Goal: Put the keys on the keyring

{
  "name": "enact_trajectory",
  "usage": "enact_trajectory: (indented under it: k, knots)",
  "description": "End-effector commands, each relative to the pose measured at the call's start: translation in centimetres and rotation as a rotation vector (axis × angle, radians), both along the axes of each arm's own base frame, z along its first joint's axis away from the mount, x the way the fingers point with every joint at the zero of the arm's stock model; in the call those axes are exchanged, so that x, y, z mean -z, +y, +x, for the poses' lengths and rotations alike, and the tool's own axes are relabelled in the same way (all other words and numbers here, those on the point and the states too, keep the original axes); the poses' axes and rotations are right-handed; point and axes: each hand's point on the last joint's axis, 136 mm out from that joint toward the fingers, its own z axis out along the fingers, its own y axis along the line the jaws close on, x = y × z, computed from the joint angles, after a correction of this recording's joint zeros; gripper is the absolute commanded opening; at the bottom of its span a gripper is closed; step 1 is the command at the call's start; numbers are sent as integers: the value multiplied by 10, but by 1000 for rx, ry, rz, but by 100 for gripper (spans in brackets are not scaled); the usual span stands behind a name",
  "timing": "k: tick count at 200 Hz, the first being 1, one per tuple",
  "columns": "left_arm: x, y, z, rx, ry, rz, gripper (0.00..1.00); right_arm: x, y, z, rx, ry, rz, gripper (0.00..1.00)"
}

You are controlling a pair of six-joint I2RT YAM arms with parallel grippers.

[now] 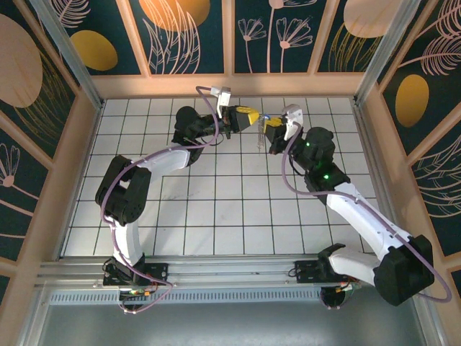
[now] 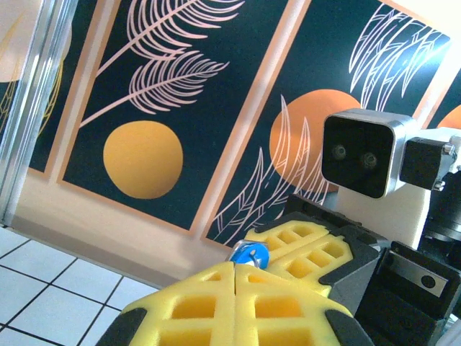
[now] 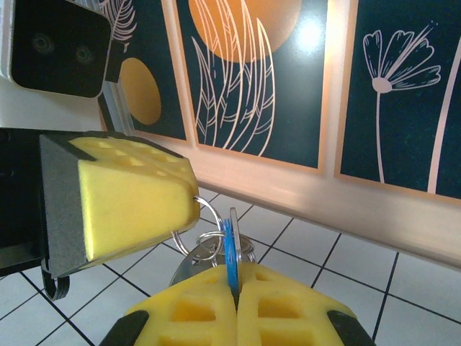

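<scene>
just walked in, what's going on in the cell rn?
Both arms meet over the far middle of the tiled table, with their tips nearly touching. The right gripper is shut on the blue-headed keys, held edge-up. The left gripper is also shut and appears to pinch the metal keyring, whose loops sit right against the key head. I can't tell whether the key is threaded on yet.

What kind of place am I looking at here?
Probably a robot test cell, not a real room: white tiled floor, botanical-print wall panels boxing it in, and left arm and right arm bolted to a metal rail.
</scene>
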Motion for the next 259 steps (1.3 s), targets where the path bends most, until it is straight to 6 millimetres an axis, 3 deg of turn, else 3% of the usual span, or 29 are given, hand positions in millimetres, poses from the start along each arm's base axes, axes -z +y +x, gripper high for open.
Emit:
enact_trajectory:
  k: [1, 64, 131, 169, 259]
  knots:
    - [-22, 6, -12, 6, -72, -23, 0, -15, 10, 0, -37, -36, -7, 0]
    - [-23, 8, -14, 9, -71, -25, 0, -7, 16, 6, -45, -14, -28, 0]
    - [-25, 9, -15, 2, -74, -34, 0, -7, -15, 6, 56, -21, -23, 0]
    - [-27, 10, -17, 4, -75, -39, 0, -9, -20, 7, 71, -21, -20, 0]
    - [-28, 9, -16, 7, -73, -42, 0, -11, 2, 7, -17, -12, 3, 0]
